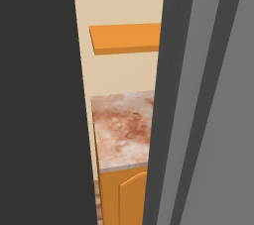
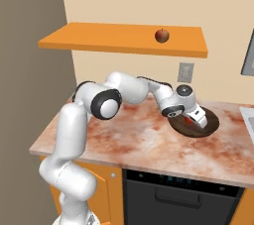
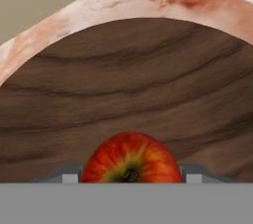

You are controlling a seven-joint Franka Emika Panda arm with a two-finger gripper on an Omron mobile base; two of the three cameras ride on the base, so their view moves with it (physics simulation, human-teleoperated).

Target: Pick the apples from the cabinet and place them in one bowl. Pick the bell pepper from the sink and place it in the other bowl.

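One red apple [image 2: 161, 35] rests on the flat orange cabinet [image 2: 124, 40], whose slab also shows in the left base view [image 1: 126, 38]. My arm reaches right over the counter to a dark brown wooden bowl [image 2: 211, 125]. My gripper [image 2: 195, 118] hangs low over the bowl, shut on a second red apple [image 2: 187, 119]. In the hand view that apple [image 3: 131, 156] sits between my fingertips [image 3: 192, 176], stem end toward the camera, just above the bowl's inside [image 3: 138, 80]. The bell pepper and the olive-green bowl are out of view.
The marbled reddish counter [image 2: 129, 140] runs left of the bowl and shows again from the left [image 1: 124, 125]. A pale sink edge [image 2: 247, 115] starts at the far right. A wall outlet [image 2: 185, 73] sits behind the bowl. Dark panels [image 1: 39, 95] block much of the left base view.
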